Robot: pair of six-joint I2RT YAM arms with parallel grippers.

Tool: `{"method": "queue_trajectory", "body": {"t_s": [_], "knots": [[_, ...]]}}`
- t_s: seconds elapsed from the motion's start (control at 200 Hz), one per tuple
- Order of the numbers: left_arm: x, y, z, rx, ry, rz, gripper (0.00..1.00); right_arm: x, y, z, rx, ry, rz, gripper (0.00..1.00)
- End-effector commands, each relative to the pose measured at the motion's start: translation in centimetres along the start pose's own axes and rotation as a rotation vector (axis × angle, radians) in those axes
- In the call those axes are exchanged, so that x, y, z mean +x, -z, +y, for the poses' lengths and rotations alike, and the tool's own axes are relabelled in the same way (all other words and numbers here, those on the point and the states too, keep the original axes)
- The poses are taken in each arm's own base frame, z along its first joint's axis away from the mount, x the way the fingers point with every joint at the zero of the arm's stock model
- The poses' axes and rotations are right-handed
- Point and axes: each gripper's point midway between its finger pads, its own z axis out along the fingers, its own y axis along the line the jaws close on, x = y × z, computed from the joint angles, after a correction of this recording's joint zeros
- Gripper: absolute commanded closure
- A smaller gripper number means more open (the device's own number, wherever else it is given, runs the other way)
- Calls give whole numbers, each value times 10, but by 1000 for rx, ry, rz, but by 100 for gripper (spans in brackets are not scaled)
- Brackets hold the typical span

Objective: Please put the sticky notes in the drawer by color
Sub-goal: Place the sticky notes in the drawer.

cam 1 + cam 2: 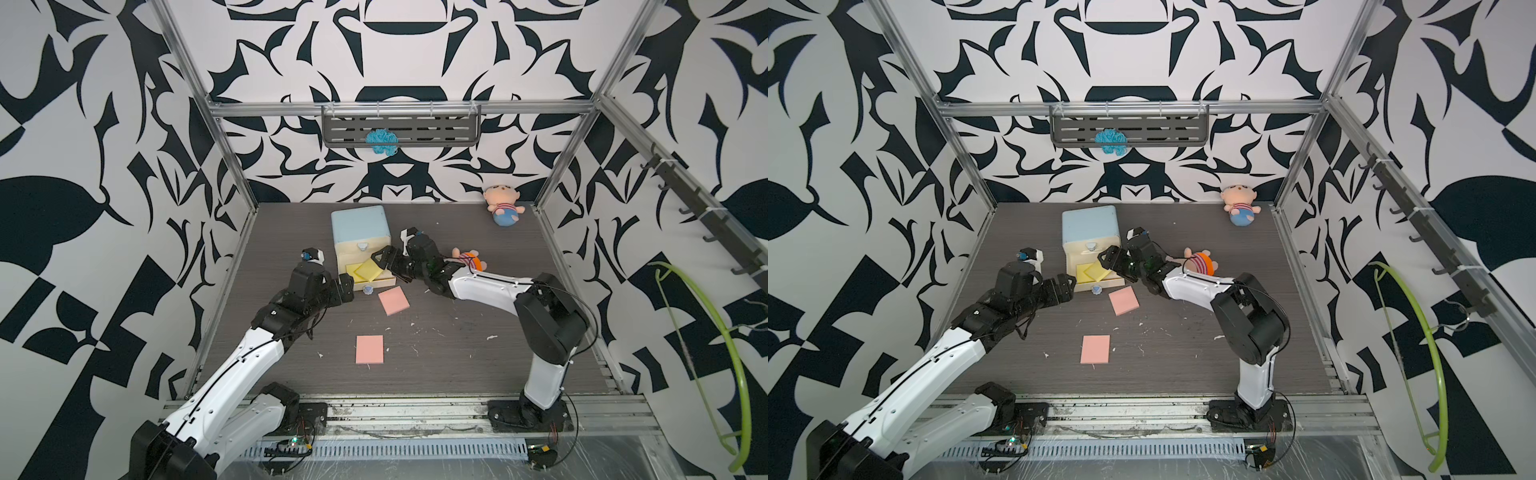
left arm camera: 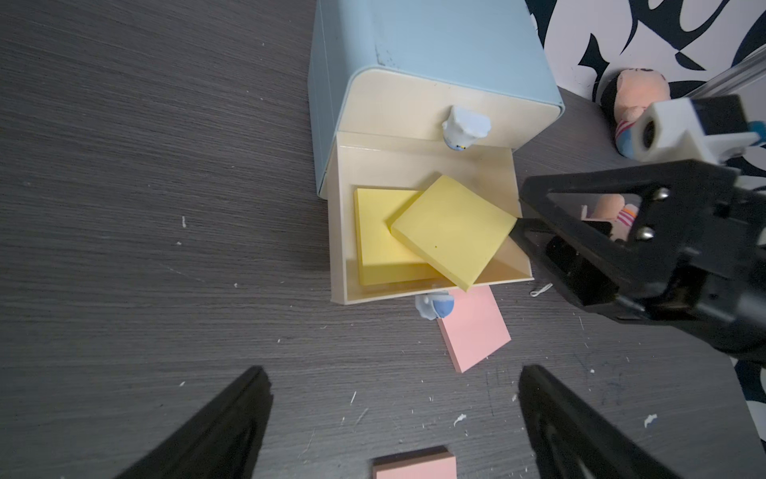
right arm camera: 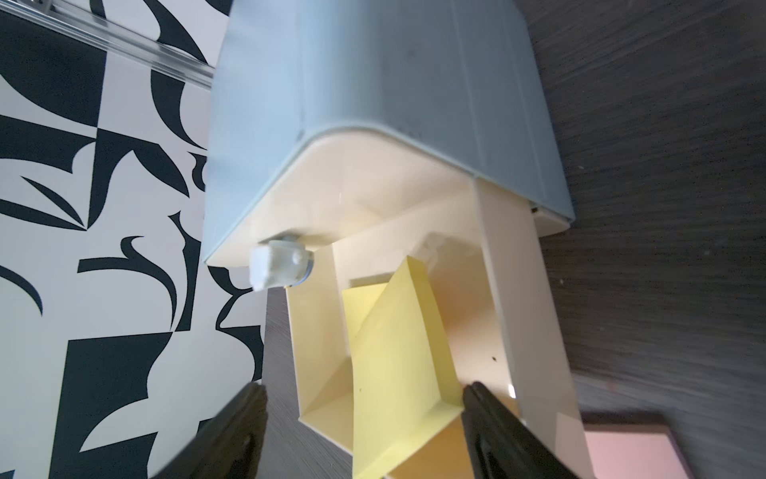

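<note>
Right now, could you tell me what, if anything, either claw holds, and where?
Nothing: left claw and right claw stand open; tilted yellow pad rests in drawer.

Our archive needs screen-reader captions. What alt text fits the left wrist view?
A tilted yellow pad leans across a flat yellow pad inside the pulled-out drawer of a light-blue chest, the open right gripper at its side. On the table, one pink pad lies before the drawer, a second pink pad nearer the open left gripper.
</note>
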Motion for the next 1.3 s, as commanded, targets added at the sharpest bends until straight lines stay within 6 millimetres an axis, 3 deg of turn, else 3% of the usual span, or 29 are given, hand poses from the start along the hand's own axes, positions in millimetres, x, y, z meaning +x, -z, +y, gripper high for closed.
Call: {"method": "queue_trajectory", "body": {"t_s": [0.0, 0.115, 0.225, 0.46, 0.63, 0.875, 1.09, 1.295], "knots": [[-3, -3, -6, 29, 6, 1, 1, -13, 21, 18, 20, 105, -29, 21], [-4, -6, -9, 33, 3, 10, 1, -13, 32, 17, 58, 147, -25, 25], [-7, -8, -9, 22, -4, 13, 1, -8, 43, 16, 73, 194, -5, 44], [-11, -10, 1, -27, 20, 16, 1, 22, 42, 27, 15, 300, 134, 66], [-24, -10, 7, -39, 63, 6, 1, 44, 51, 27, 9, 438, 145, 66], [-75, -31, 13, -56, 230, 43, 1, 78, 58, 14, -15, 601, 71, 57], [-108, -87, 17, -125, 225, 165, 2, 99, 35, 6, -27, 639, -11, 54], [-122, -129, 17, -123, 196, 252, 11, 109, 14, 5, -34, 647, -14, 53]]}}
